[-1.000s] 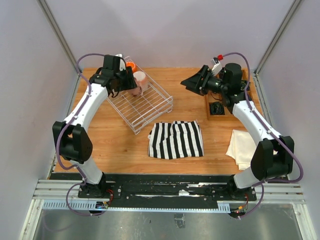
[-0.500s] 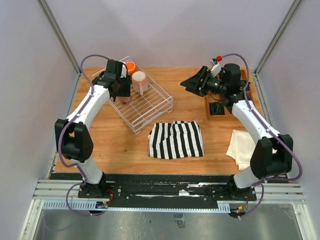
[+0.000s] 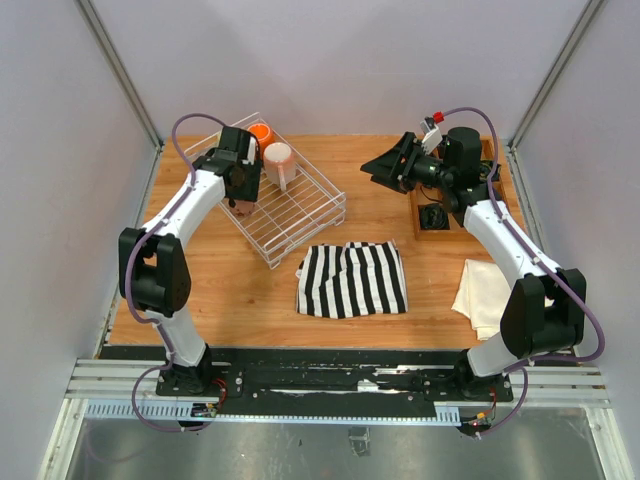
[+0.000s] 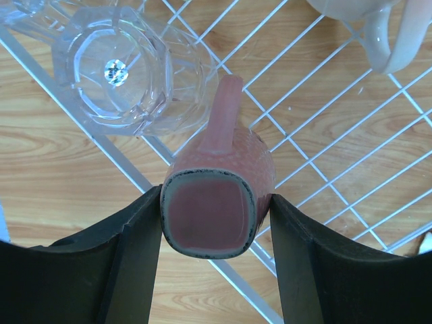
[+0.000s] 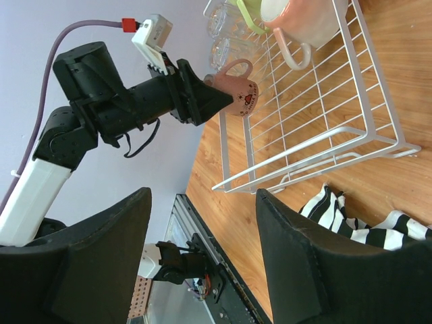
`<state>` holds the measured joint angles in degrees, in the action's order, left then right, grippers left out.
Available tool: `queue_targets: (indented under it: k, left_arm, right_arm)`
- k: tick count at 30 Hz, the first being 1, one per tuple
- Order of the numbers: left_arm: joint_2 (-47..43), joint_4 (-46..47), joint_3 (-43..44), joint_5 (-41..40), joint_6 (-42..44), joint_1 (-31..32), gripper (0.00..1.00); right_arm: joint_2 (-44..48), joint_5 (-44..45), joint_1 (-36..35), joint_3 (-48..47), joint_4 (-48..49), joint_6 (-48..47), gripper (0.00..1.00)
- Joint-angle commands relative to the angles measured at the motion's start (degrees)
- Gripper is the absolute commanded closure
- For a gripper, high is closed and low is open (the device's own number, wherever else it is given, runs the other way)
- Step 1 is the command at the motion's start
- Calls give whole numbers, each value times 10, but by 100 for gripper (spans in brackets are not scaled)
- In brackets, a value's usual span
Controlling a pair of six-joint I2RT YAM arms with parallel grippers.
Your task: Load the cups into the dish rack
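Left wrist view has the left gripper (image 4: 216,216) clamped on the smaller dusty-pink mug (image 4: 233,158), one finger pressed to each side of its squarish base, handle pointing straight away from the palm. Over the last second the top view shows this arm swinging back from above the middle of the dish rack (image 3: 300,215) toward its left edge and dropping lower, so the mug now hangs over the rack's wire rim and not over the open grid. From the right wrist view it looks to be in the air above that rim, not yet resting on the wires, so the cup counts as carried, not loaded. Just beyond the fingertips, to their left, a clear glass tumbler (image 4: 128,67) already sits in the rack, close to the mug's handle; further ahead and to the right stands the pale pink mug (image 4: 378,34), and past that the orange mug (image 3: 261,133). I judge the placing to be almost done, with only a short descent and a release left. Far across the table the right gripper (image 3: 385,165) hovers with its fingers spread, holding nothing
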<state>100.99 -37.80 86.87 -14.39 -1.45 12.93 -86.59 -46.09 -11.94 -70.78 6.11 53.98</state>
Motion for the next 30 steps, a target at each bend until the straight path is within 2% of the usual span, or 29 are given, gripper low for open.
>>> queue_targets:
  k: [1, 22, 24, 26, 28, 30]
  left_arm:
    - [11, 27, 2, -16, 14, 2, 100]
    - [33, 45, -29, -16, -14, 1, 99]
    - [34, 43, -27, -16, -17, 1, 93]
    - [35, 41, -25, -17, -20, 1, 83]
    - [36, 37, -22, -17, -20, 2, 78]
    - [39, 32, -20, -18, -21, 1, 68]
  right_arm:
    - [4, -8, 8, 1, 7, -3, 36]
    - [1, -10, 8, -1, 7, -3, 36]
    - [0, -11, 8, -2, 8, -3, 36]
    - [0, -11, 8, -2, 7, -3, 36]
    - [-1, -11, 8, -2, 7, -3, 36]
    - [-1, -11, 9, -2, 7, -3, 36]
